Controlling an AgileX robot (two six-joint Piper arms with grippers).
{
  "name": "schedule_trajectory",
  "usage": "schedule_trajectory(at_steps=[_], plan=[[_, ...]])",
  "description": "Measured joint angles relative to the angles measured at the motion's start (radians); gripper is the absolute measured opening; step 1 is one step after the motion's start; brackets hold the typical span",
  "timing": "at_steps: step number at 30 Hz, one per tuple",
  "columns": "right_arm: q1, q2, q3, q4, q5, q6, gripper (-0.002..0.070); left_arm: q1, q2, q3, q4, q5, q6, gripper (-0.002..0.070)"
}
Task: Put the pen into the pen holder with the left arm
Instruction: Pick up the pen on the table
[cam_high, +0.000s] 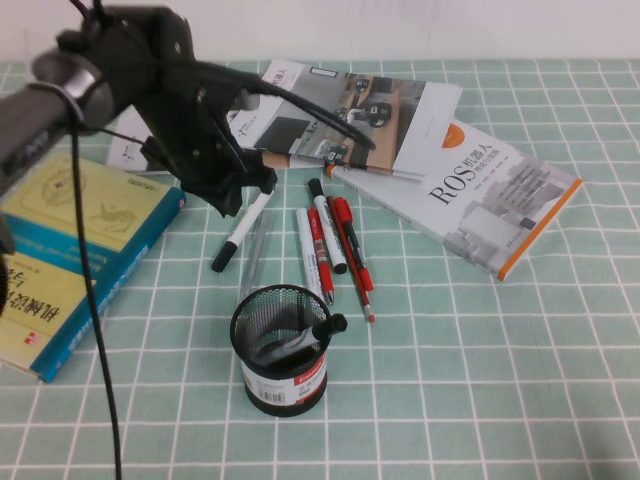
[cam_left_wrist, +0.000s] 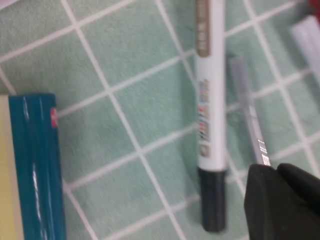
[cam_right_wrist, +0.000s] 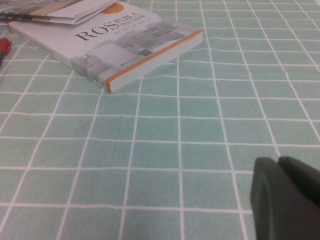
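White-barrelled, black-capped, the pen (cam_high: 240, 232) lies on the counter just under your left tool (cam_high: 236, 190), whose fingers are together and empty. Part them, straddle mid-barrel, then carry it to the pen holder (cam_high: 281, 350). Right tool (cam_right_wrist: 287, 197): shut, empty.

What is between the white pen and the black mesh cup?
In the high view, a grey see-through pen and bare tablecloth lie between the pen and the pen holder.

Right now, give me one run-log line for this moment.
left gripper: shut, empty, above pen's upper end | pen: on table, not in pen holder | right gripper: shut, empty
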Motion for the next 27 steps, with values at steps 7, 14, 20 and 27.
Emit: schedule_trajectory(at_steps=[7, 14, 20, 27], plan=[[0.000, 0.000, 0.000, 0.000, 0.000, 0.000, -0.0020, 0.000, 0.046, -0.006, 0.022, -0.041, 0.077, 0.0013], [0.000, 0.000, 0.000, 0.000, 0.000, 0.000, -0.0020, -0.005, 0.068, -0.006, 0.029, -0.074, 0.110, 0.0214], [0.000, 0.000, 0.000, 0.000, 0.000, 0.000, -0.0020, -0.012, 0.094, -0.006, 0.036, -0.096, 0.105, 0.0256], [0.000, 0.000, 0.000, 0.000, 0.000, 0.000, -0.0020, -0.018, 0.131, -0.006, 0.055, -0.100, 0.091, 0.0256]])
